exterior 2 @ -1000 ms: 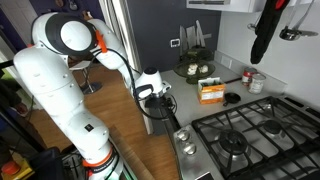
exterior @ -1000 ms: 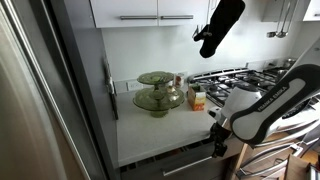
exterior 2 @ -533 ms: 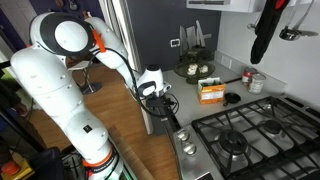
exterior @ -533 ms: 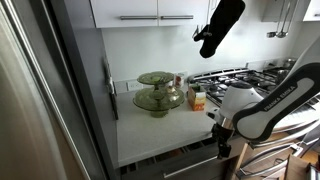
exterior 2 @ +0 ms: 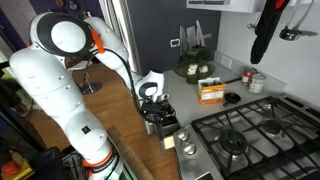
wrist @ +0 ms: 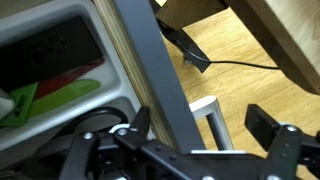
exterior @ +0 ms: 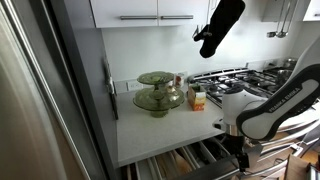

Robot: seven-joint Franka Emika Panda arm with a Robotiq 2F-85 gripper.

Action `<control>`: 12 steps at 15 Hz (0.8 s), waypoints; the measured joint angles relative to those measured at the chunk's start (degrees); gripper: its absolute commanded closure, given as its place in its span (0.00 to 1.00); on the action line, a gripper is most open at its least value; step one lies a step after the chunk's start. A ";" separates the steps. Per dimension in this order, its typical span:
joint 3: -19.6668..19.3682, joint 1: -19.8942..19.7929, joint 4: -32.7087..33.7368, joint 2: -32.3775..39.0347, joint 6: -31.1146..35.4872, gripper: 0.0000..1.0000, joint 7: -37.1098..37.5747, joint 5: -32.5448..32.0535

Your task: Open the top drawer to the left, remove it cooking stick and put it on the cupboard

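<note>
The top drawer (exterior: 190, 162) under the white countertop of the cupboard (exterior: 150, 132) stands pulled out. Its dark front (wrist: 150, 70) and silver bar handle (wrist: 208, 125) run between my gripper's two fingers. My gripper (wrist: 200, 122) is open; one finger sits inside the drawer and the other outside the handle. It also shows in both exterior views (exterior: 238, 152) (exterior 2: 158, 114). The wrist view shows a grey tray (wrist: 70, 60) with green and red utensils. Pale long shapes lie in the drawer in an exterior view, but I cannot pick out the cooking stick.
A green glass stand (exterior: 158, 92) and a small carton (exterior: 197, 98) sit on the countertop. The gas stove (exterior 2: 250, 135) adjoins the cupboard. A fridge side (exterior: 60, 90) borders it on the other side. White wall cabinets (exterior: 150, 12) hang above. Wooden floor (wrist: 240, 60) lies below.
The drawer has slid out from nearly shut to partly open. My gripper has moved with its front, out from the cabinet and a little lower.
</note>
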 measured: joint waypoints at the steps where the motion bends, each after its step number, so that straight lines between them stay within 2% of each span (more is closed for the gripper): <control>1: 0.09 -0.10 -0.12 -0.29 -1.83 0.00 0.03 0.01; 8: 0.22 -0.19 0.08 -3.96 -14.83 0.00 2.35 0.01; 12: 0.69 -0.15 0.66 -5.80 -16.70 0.00 7.74 1.51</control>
